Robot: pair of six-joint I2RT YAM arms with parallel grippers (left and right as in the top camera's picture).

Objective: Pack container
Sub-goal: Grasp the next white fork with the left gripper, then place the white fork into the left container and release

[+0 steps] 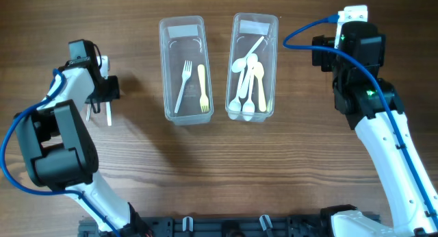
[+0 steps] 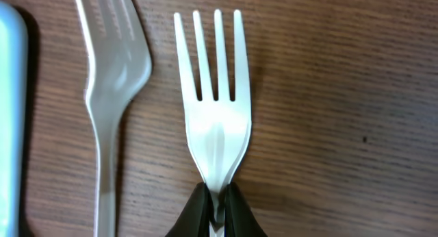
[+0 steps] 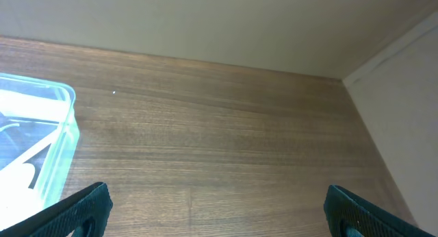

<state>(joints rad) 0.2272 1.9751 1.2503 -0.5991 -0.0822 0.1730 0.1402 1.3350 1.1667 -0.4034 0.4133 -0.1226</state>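
Observation:
My left gripper [image 2: 219,208] is shut on the handle of a white plastic fork [image 2: 215,127], tines pointing away, low over the wooden table. A second, white fork [image 2: 113,66] lies beside it on the table. In the overhead view this gripper [image 1: 101,100] is at the far left, left of the two clear containers. The left container [image 1: 181,31] holds a white fork [image 1: 183,86] and a yellow fork [image 1: 202,86]. The right container [image 1: 254,25] holds several spoons [image 1: 248,86]. My right gripper [image 3: 219,203] is open and empty over bare table.
The right arm [image 1: 356,52] sits at the back right, just right of the spoon container, whose corner shows in the right wrist view [image 3: 48,141]. A wall edge [image 3: 383,52] runs behind the table.

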